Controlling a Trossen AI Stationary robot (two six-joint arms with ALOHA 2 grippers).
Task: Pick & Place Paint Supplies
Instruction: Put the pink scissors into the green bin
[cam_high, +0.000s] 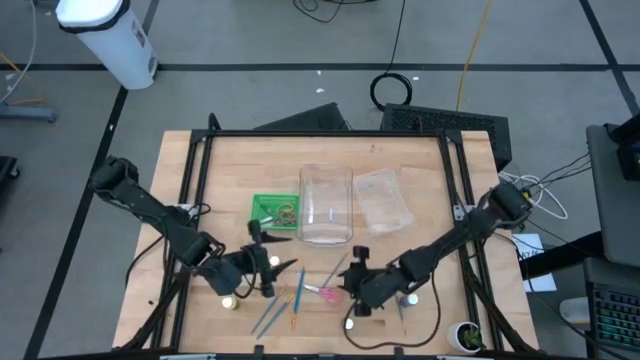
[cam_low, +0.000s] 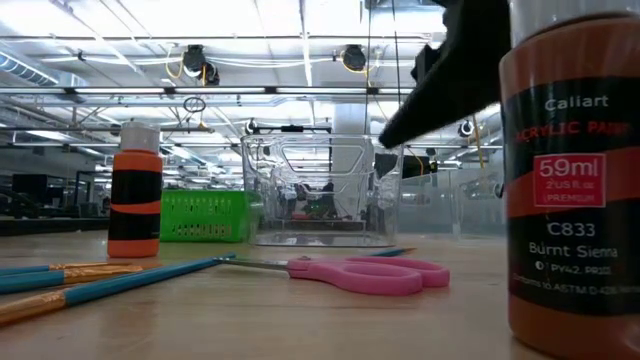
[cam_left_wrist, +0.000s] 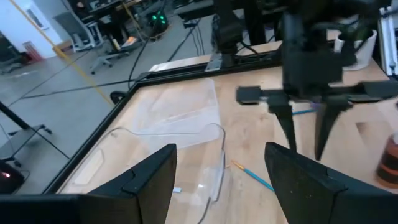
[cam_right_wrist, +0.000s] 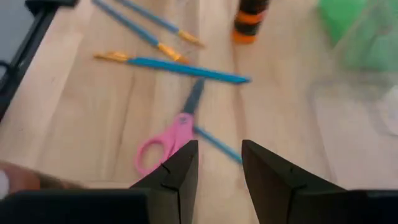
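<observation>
- High view: the left gripper (cam_high: 272, 262) is seen over the front left part of the wooden table (cam_high: 400, 160), its fingers spread apart with nothing between them. The right gripper (cam_high: 352, 272) is seen over the front middle, just beside the pink scissors (cam_high: 326, 293); its fingers are slightly apart and nothing is seen clamped in them. Thin blue brushes (cam_high: 283, 305) lie fanned between the two grippers. A clear container (cam_high: 326, 205) stands at the table's middle, with a green basket (cam_high: 275, 211) touching its left side and a clear lid (cam_high: 384, 201) beside it on the right.
- Low view: a white-capped paint bottle (cam_low: 136, 190) stands upright on the left, and a burnt sienna paint bottle (cam_low: 575, 180) fills the right edge. The pink scissors (cam_low: 365, 273) lie flat in front of the clear container (cam_low: 322, 190), and the blue brushes (cam_low: 110, 280) lie to the left. A dark gripper finger (cam_low: 445, 85) hangs above the scissors.
- Left wrist view: the left gripper (cam_left_wrist: 221, 180) is shown released in front and to the left of the clear container (cam_left_wrist: 168, 124); the right arm's gripper (cam_left_wrist: 305, 127) is seen farther off, pointing down at the table.
- Right wrist view: the right gripper (cam_right_wrist: 219, 174) hangs above the pink scissors (cam_right_wrist: 163, 146), jaws narrowly parted and empty; brushes (cam_right_wrist: 186, 70) lie beyond.
</observation>
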